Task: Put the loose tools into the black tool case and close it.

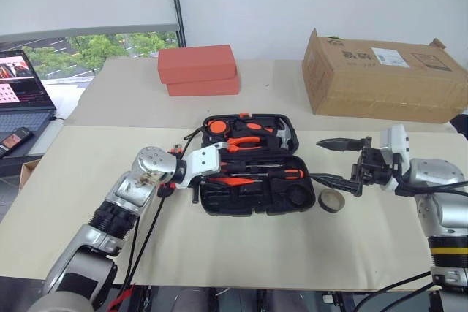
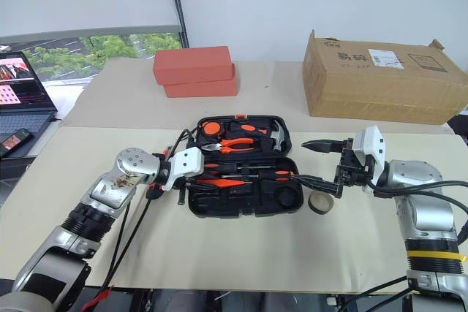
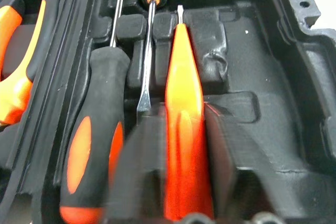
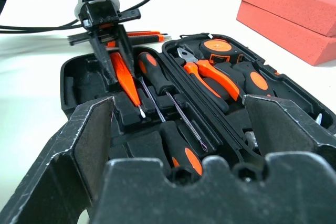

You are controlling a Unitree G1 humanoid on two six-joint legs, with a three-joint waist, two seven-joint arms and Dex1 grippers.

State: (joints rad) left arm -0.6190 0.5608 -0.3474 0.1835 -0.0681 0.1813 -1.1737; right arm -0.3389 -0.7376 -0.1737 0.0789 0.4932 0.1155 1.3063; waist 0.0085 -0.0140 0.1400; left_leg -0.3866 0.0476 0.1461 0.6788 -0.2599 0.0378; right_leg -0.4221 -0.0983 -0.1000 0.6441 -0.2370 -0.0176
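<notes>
The black tool case (image 1: pixel 219 208) lies open and flat on the table in front of me. Its near half holds two black-and-orange screwdrivers (image 4: pixel 157 74) (image 4: pixel 181 150) in their slots. My left gripper (image 1: pixel 219 173) is low over that half, straddling the slim orange screwdriver (image 3: pixel 182 93), which lies along a moulded slot beside a black-and-orange handle (image 3: pixel 89 145). Just right of the case, the grey-olive tape ring (image 1: pixel 331 200) rests on the table. Above it my right gripper (image 1: pixel 318 159) hangs open with nothing in it, pointing at the case.
Pliers (image 1: pixel 245 142), a tape measure and a hammer fill the case's far half. Two stacked red-orange boxes (image 1: pixel 199 69) stand behind the case and a cardboard box (image 1: pixel 384 78) at the back right. A laptop (image 1: pixel 22 89) and a phone sit off the table's left edge.
</notes>
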